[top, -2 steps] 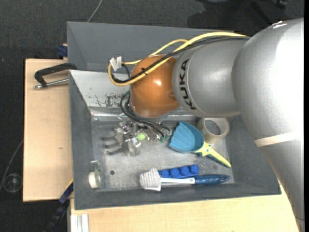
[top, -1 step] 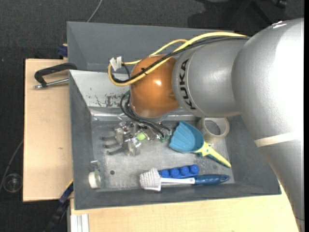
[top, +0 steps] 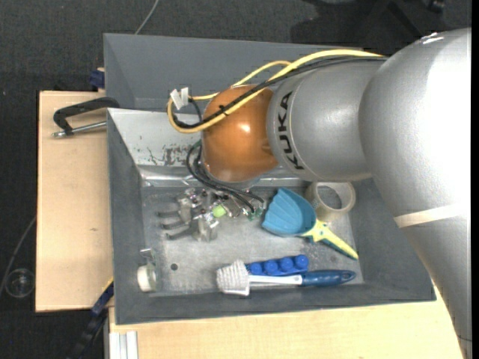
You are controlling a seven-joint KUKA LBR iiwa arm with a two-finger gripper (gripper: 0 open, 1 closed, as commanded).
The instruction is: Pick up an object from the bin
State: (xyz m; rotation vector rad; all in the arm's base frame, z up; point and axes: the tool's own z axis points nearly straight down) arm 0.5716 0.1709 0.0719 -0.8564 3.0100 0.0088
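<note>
Single camera above the bin [top: 123,200], angled down from one side, close, arm [top: 389,118] at right

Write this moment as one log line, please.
hand: open, nothing between fingers | place: over bin floor, left of blue scoop | brush: lying near front wall

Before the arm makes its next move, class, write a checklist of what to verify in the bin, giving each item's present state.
1. Gripper open, nothing between its fingers: ok.
2. Gripper placed over a thing to grasp: not ok; it is over bare bin floor.
3. Blue scoop clear of the gripper: ok.
4. Blue-handled brush lying free by the near wall: ok.
5. Tape roll fully reachable: not ok, partly under the arm.
</note>
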